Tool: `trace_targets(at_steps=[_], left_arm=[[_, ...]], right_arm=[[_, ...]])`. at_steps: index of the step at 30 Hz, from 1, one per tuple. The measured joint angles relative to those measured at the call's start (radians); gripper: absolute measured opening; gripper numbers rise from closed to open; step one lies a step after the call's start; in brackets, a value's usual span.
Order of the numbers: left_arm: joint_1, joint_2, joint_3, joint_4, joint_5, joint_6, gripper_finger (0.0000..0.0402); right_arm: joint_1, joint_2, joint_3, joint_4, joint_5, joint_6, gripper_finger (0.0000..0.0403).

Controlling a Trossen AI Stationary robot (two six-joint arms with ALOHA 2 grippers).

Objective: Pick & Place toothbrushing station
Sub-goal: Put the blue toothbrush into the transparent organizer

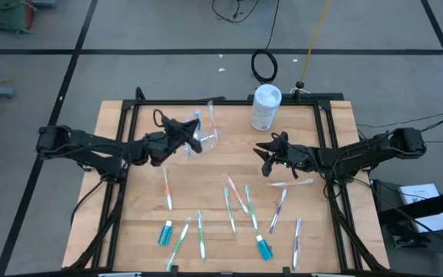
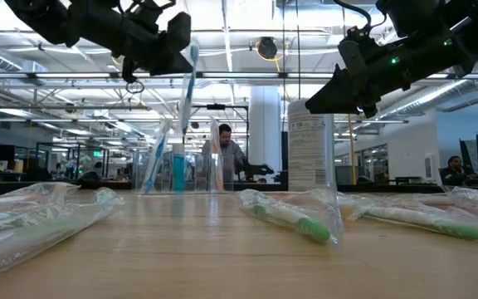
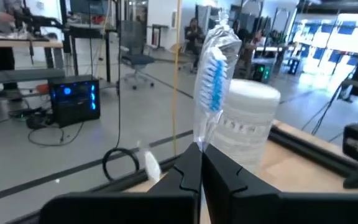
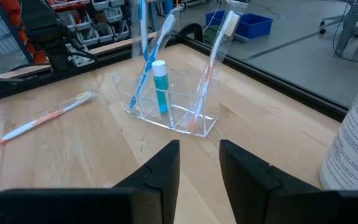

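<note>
Wooden tabletop (image 1: pixel 129 223) carries scattered wrapped toothbrushes (image 1: pixel 229 201) nearest; farther, the clear holder (image 4: pixel 173 106). Left pincer (image 3: pixel 199 163) pinches a wrapped blue toothbrush (image 3: pixel 215 74) above it; right pincer (image 4: pixel 199 163) hovers open. Light, crinkly, slippery: grip mid-handle.

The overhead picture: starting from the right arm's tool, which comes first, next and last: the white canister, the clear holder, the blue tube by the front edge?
From the right tool:
1. White canister, just behind it.
2. Clear holder, toward the left arm.
3. Blue tube, near the front edge.
</note>
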Motion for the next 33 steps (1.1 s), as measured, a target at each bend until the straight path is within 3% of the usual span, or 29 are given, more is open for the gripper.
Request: trace_targets(at_steps=[6,12,17,25,33], left_arm=[[0.019,0.076,0.0,0.069,0.084,-0.031,0.0009],[0.062,0.177,0.007,0.26,0.112,0.006,0.0008],[0.115,0.267,0.069,0.278,0.24,0.007,0.0003],[0.164,0.417,0.154,0.26,0.189,0.068,0.0003],[0.16,0.413,0.155,0.225,0.145,0.063,0.0009]], right_arm=[[-0.001,0.0,0.0,0.0,0.001,0.0,0.0105],[-0.001,0.0,0.0,0.0,0.002,0.0,0.0105],[-0.008,0.0,0.0,0.001,0.002,0.0,0.0105],[-0.014,0.0,0.0,0.0,-0.001,0.002,0.0105],[-0.014,0.0,-0.001,-0.029,-0.001,0.003,0.0105]])
